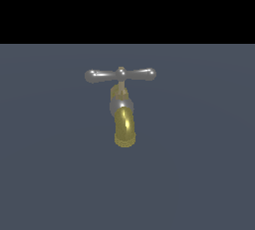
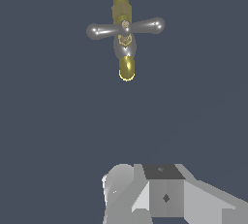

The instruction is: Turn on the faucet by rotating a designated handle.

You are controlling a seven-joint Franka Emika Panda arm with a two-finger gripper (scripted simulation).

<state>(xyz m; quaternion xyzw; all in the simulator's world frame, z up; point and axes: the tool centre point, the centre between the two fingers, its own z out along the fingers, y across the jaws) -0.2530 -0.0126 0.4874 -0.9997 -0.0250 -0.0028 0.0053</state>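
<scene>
Grey blocky housing of the claw (image 2: 162,194) fills the near edge of the wrist view; fingertips are out of frame, so cannot tell whether it stands wide or narrow. It holds nothing visible. Arm absent from the exterior view.

Outward from the claw: a broad stretch of bare slate-grey surface (image 2: 58,136), then the faucet (image 2: 125,39), well apart from the claw and high in the wrist view, above the camera's line of sight.

Handle (image 2: 125,26): silver crossbar, long axis lying across the spout's axis, slightly tilted. In the exterior view it sits level atop the thin stem, above the yellow spout (image 1: 124,127), which points toward that camera.

Judgement: approach not yet begun. Either bulbous end looks about equally near, though depth is poorly resolved here.
</scene>
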